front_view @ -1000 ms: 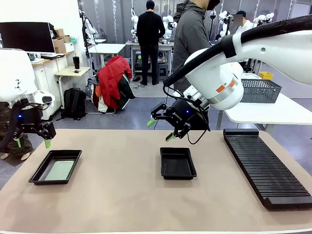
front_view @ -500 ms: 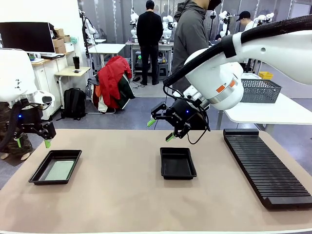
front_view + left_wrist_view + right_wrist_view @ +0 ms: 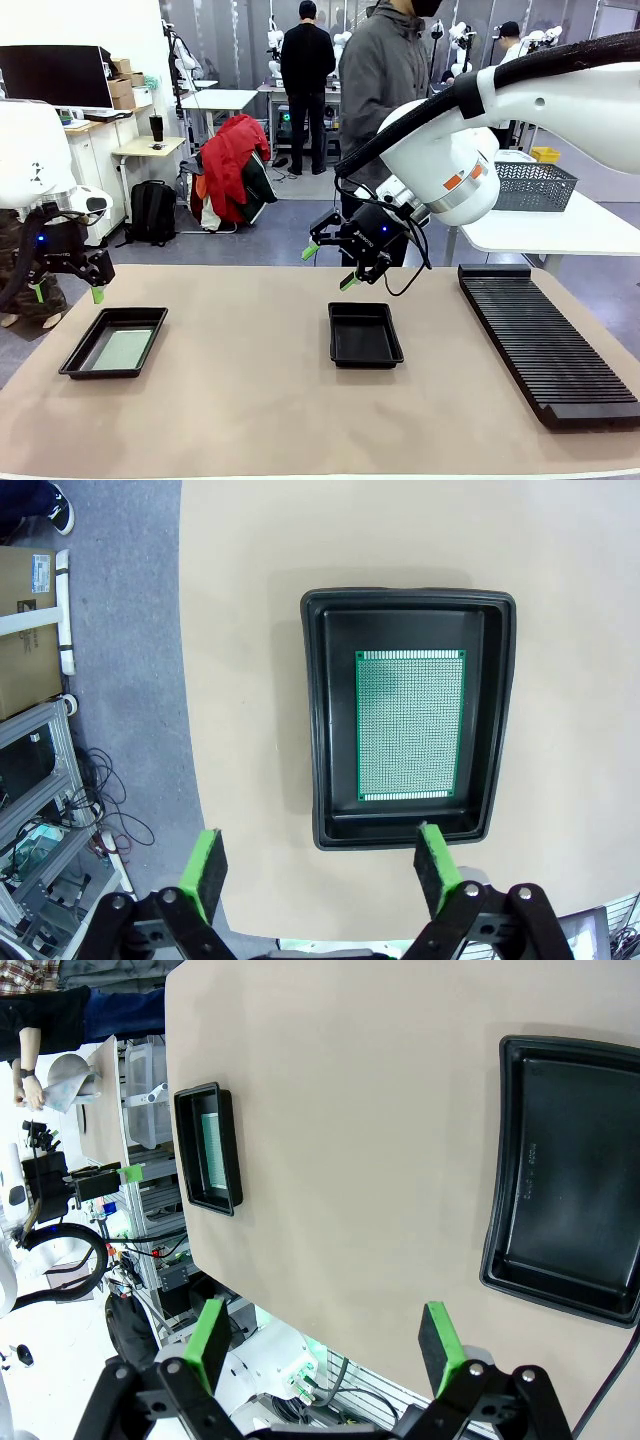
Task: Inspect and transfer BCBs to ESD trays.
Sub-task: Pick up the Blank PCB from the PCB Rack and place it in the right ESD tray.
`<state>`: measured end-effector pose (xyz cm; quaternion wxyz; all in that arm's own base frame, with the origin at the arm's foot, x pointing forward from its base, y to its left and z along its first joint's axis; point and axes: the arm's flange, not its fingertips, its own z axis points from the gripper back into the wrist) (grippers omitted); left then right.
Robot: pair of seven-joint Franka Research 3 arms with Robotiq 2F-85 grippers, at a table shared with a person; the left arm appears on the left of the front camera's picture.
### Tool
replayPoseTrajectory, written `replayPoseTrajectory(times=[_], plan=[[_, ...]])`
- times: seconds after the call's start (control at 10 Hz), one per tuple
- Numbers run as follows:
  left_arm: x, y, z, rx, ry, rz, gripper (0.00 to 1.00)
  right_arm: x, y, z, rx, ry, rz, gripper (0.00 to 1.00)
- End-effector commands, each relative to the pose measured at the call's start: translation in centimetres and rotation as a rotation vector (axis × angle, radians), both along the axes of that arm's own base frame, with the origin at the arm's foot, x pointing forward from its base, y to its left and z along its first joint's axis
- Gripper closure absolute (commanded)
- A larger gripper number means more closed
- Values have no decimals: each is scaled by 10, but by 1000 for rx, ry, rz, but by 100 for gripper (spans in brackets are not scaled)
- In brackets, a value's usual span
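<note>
Both my pincers are hanging released: left pincer point(image 3: 68, 293) up-left of the BCB point(image 3: 122, 349) lying in the lower-left ESD tray point(image 3: 75, 362), right pincer point(image 3: 330, 266) hovering above the centre tray point(image 3: 365, 338).

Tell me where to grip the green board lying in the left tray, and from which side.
Probably by its two long edges, across the narrow width, with the open left gripper coming straight down. The board lies flat on the floor of the tray, so neither face can be pinched. Bare floor beside both long edges leaves room for fingers.
</note>
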<state>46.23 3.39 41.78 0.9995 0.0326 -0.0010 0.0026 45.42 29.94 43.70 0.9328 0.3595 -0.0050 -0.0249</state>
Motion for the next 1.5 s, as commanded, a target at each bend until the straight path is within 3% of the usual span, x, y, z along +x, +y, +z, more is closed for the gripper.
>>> replayPoseTrajectory(times=[0.0,1.4], plan=[[0,1,-1,0,2,2,0,0,1,0,-5,0,1,0],[0,1,-1,0,2,2,0,0,1,0,-5,0,1,0]])
